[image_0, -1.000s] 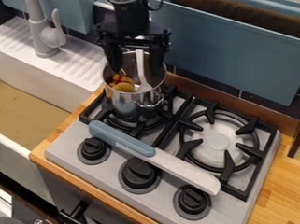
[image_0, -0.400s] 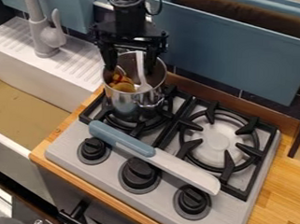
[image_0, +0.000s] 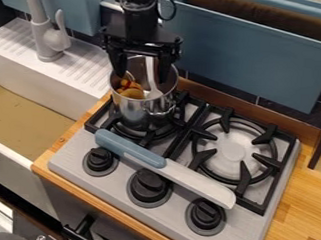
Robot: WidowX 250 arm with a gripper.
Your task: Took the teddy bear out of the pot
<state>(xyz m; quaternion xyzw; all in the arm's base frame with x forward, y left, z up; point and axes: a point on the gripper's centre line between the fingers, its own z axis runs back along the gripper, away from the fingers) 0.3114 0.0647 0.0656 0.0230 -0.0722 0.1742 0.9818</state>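
The black gripper [image_0: 141, 73] hangs over the mouth of the metal pot, open, one finger at the pot's left side and the other toward its right. The silver pot [image_0: 138, 112] stands on the left burner. Inside it, at the left, lies the small tan and orange teddy bear [image_0: 131, 92], below the gripper and not held. A white-grey spoon-like utensil [image_0: 151, 76] leans in the pot between the two fingers.
A toy knife [image_0: 162, 165] with a blue handle lies across the stove front above the knobs. The right burner [image_0: 234, 149] has a black grate. The sink [image_0: 29, 117] and grey faucet [image_0: 49, 37] are at the left, a blue panel [image_0: 246, 55] behind.
The gripper has shifted a little over the pot. The pot, bear and utensil look unmoved.
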